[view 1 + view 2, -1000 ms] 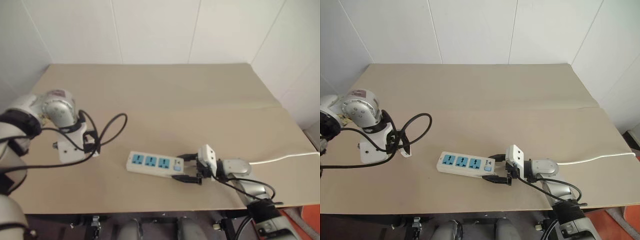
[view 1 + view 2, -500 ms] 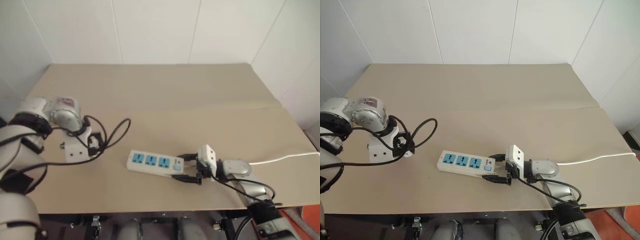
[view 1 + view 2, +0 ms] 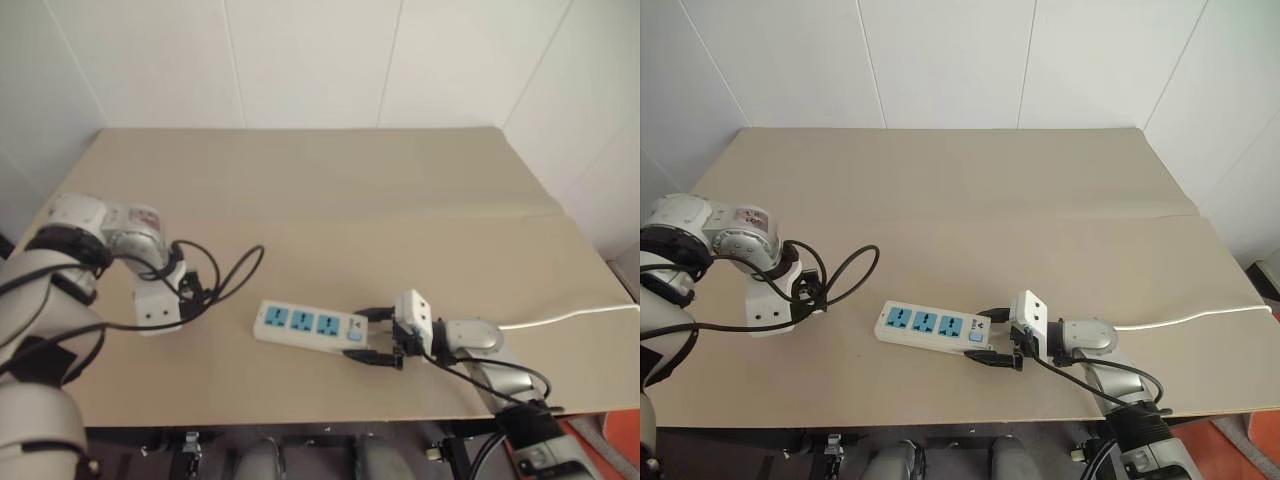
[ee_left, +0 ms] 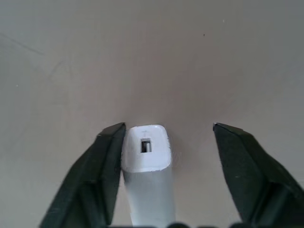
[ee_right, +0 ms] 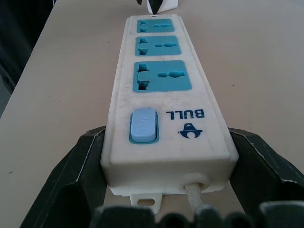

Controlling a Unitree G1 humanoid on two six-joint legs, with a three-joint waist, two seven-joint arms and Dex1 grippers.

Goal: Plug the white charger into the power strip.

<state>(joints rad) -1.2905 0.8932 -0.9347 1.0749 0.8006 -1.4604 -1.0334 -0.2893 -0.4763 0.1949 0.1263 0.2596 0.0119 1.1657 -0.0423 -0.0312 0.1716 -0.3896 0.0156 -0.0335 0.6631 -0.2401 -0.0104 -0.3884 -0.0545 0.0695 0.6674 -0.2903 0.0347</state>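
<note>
In the left wrist view, the left gripper (image 4: 164, 156) has its 2 black fingers (image 4: 102, 161) straddling the white charger (image 4: 146, 156): one pad touches the charger's side, the other stands apart, so the jaws are part-way closed and not yet clamped. A second ago this arm hovered farther toward the table's left edge with jaws wide; it has since come down over the charger and begun closing, which I judge as the start of the pick-up. The head views place this near the table's (image 3: 330, 190) left edge, but there the gripper housing hides the charger.

The right gripper (image 5: 161, 156) has not moved: its fingers bracket the switch end of the power strip (image 3: 310, 326), near the front edge. The right wrist view shows 3 empty blue outlets.
</note>
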